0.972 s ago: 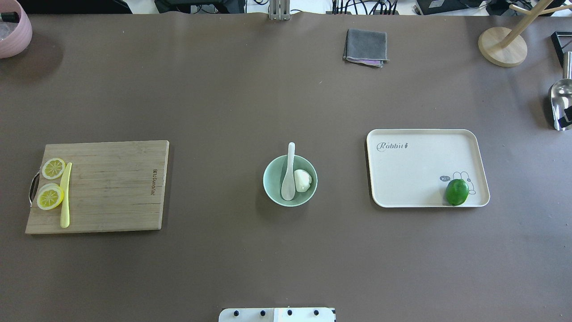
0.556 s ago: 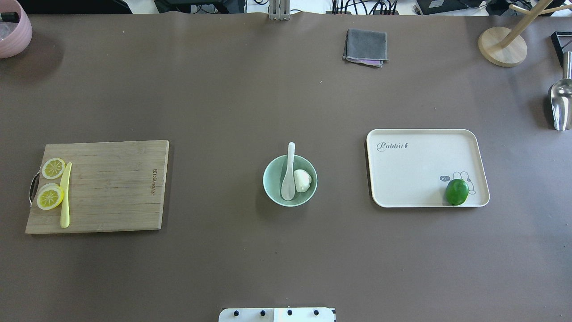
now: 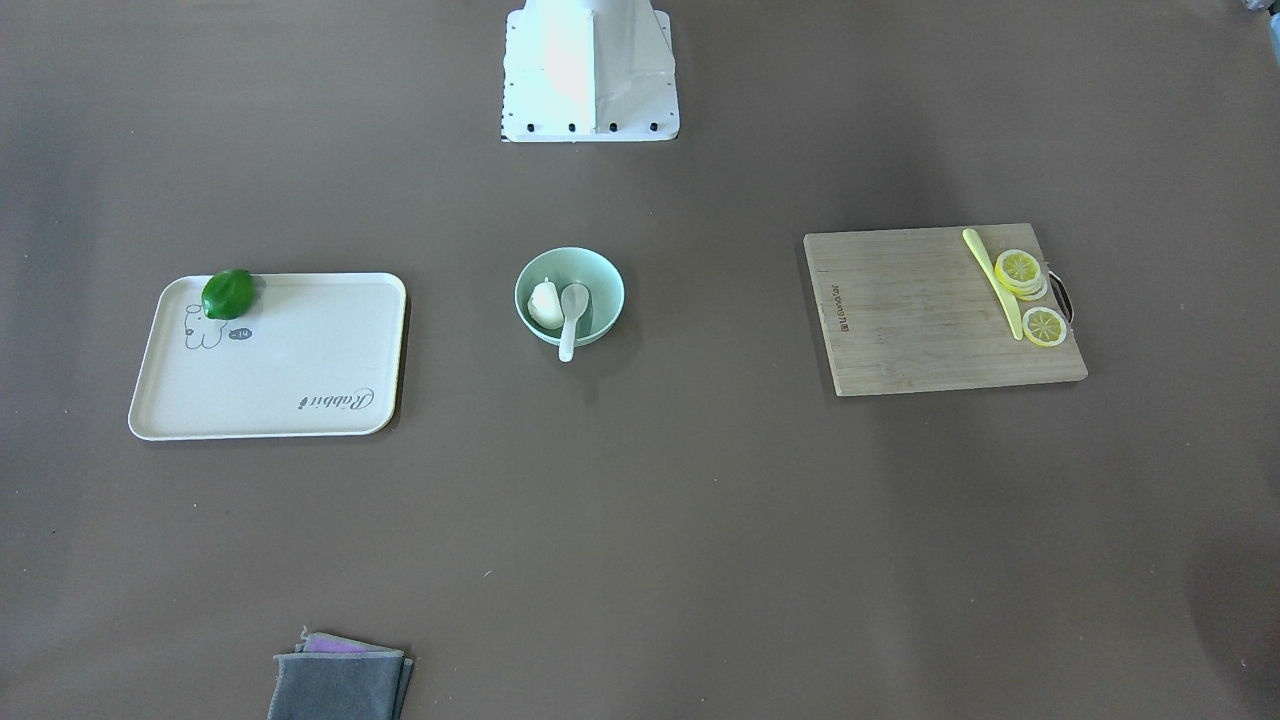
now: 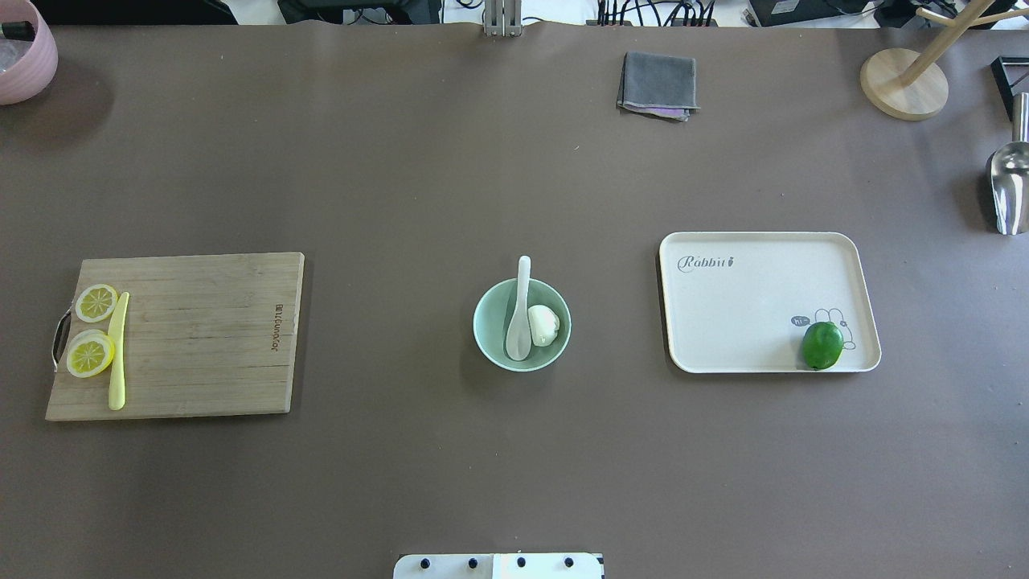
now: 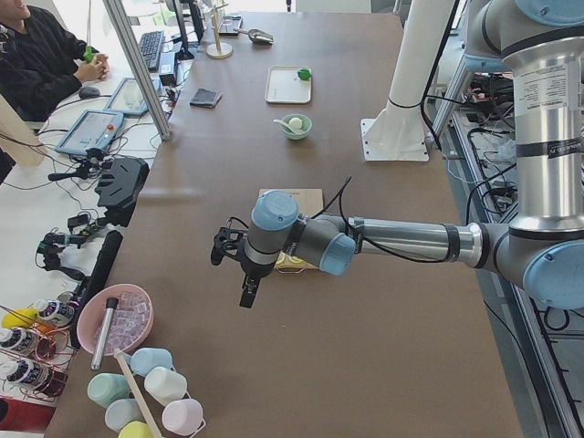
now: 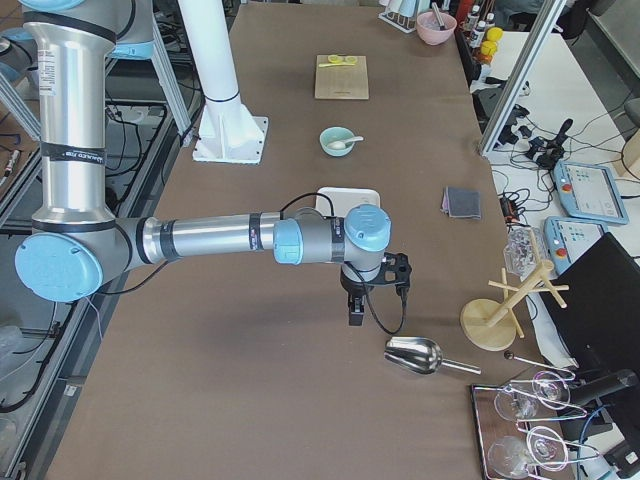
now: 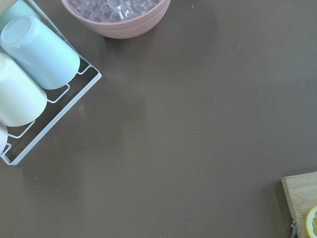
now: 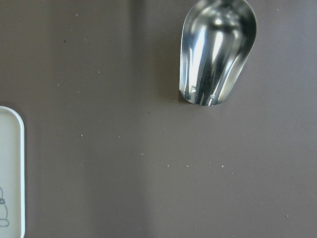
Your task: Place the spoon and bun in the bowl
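Note:
The pale mint-green bowl [image 4: 481,326] stands at the table's middle. The white spoon [image 4: 521,314] lies in it, scoop down in the bowl and handle sticking out over the far rim. The white bun [image 4: 544,325] sits in the bowl just right of the scoop. The front-facing view shows the same bowl [image 3: 610,280], spoon [image 3: 570,310] and bun [image 3: 543,303]. My left gripper [image 5: 246,297] hangs far off above the table's left end. My right gripper [image 6: 354,315] hangs above the right end near a metal scoop. Both hold nothing visible; they are open.
A wooden cutting board [image 4: 201,330] with lemon slices and a yellow knife [image 4: 118,350] lies left. A cream tray [image 4: 756,297] with a green lime [image 4: 821,345] lies right. A grey cloth [image 4: 657,84] lies far back. A metal scoop [image 8: 218,49], pink bowl [image 7: 116,15] and cup rack sit at the ends.
A dark part of the right gripper that showed over the metal scoop at the overhead view's right edge has left that view. The bowl, spoon and bun have not moved.

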